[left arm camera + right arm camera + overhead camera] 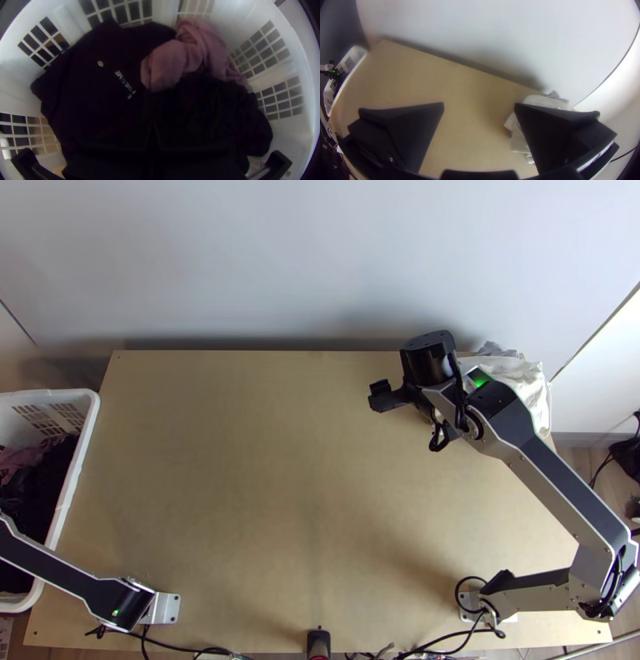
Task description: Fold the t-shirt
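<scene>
Dark garments (83, 96) lie bunched in the white laundry basket, one with small pale lettering, beside a crumpled pink cloth (166, 63). My left gripper (152, 128) is low over the dark cloth, its black fingers together; whether any cloth is between them I cannot tell. Over the far right part of the table is my right gripper (390, 398). In the right wrist view the right gripper (479, 108) stands open, with bare table between its fingers. White cloth (524, 380) lies bunched at the far right corner, partly hidden by the right arm. No garment is spread on the table.
The white basket (78, 460) stands against the table's left edge, the left arm (60, 572) extending over it. A pale wall (280, 260) rises behind the table (264, 460). Black cables (192, 650) run along the near edge.
</scene>
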`<state>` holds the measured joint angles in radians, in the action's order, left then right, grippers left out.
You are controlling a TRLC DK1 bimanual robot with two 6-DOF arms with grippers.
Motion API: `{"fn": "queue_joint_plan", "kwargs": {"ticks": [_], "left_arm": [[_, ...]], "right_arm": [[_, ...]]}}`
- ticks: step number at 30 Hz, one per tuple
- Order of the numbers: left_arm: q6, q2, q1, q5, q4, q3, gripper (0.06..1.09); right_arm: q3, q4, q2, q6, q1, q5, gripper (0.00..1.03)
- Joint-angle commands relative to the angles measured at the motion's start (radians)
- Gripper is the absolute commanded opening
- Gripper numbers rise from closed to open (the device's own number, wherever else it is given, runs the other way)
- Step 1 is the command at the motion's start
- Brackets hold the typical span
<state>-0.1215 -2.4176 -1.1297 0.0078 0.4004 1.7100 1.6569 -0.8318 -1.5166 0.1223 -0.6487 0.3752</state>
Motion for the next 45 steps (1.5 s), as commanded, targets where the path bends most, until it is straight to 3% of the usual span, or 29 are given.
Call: {"fn": "queue_joint_plan", "kwargs": {"ticks": [1, 10, 17, 29, 40, 45], "left_arm": [[0.014, 0.100, 0.010, 0.017, 0.054, -0.023, 0.09], [0.045, 0.316, 0.025, 0.130, 0.167, -0.032, 0.09], [0.039, 0.439, 0.033, 0.149, 0.170, -0.006, 0.09], [-0.043, 0.574, -0.008, 0.213, 0.215, 0.158, 0.09], [-0.152, 0.793, -0.024, 0.316, 0.199, 0.197, 0.09], [-0.170, 0.862, -0.007, 0.320, 0.198, 0.195, 0.09]], "right_arm": [[0.000, 0.000, -0.001, -0.001, 0.000, 0.011, 0.98], [-0.005, 0.000, -0.002, -0.001, 0.000, 0.019, 0.98], [-0.005, 0.002, -0.002, -0.001, 0.000, 0.021, 0.98], [-0.008, 0.002, -0.001, 0.000, 0.000, 0.024, 0.98], [-0.005, 0.011, -0.001, 0.000, 0.000, 0.025, 0.98], [-0.013, 0.011, 0.007, 0.005, 0.000, 0.025, 0.98]]}}
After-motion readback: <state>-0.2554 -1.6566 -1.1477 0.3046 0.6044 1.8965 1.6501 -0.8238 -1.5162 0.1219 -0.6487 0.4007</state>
